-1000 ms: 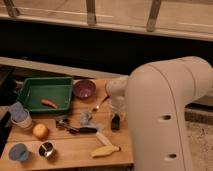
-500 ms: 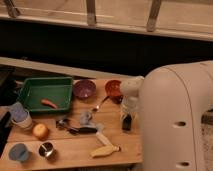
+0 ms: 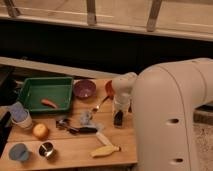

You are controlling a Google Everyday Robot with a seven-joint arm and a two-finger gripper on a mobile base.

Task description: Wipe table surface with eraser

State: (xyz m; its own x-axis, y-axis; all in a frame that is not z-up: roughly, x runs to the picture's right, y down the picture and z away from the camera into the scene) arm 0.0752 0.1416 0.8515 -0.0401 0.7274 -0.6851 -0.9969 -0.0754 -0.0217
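While over table, hand around eraser.

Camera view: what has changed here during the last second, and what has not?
The claw, holding the eraser on the table surface, slid to the right and then came partway back to the left. The arm followed it and now partly covers the orange bowl. The green tray, purple bowl and banana stayed where they were.

Arm hides table surface right of the gripper above the eraser
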